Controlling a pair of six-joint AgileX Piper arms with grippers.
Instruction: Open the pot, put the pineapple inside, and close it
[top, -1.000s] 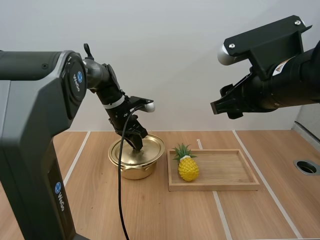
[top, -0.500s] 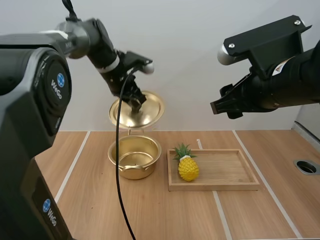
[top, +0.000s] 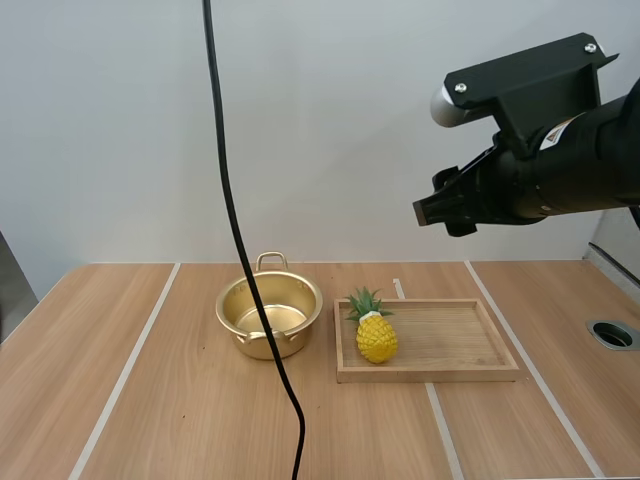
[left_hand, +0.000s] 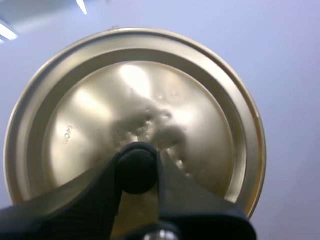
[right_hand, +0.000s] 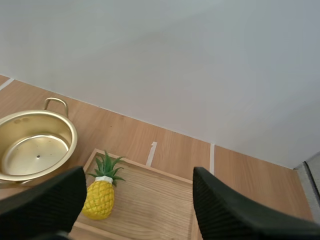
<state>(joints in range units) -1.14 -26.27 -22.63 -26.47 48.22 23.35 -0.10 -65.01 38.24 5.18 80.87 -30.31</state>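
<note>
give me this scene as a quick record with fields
pot: open, empty, on the table beside the tray
lid: off the pot, held in the air
pineapple: upright at the tray's end nearest the pot
tray: wooden, holds only the pineapple
left gripper: shut on the lid's knob
right gripper: open, empty, raised above the table
progress: lid off, pineapple not yet in pot

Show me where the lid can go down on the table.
Bare table lies left of the pot, out to the left edge, and along the front before pot and tray. The tray's right half is free. Crowded: the narrow gap between pot and tray, with the pineapple at the tray's left end.
</note>
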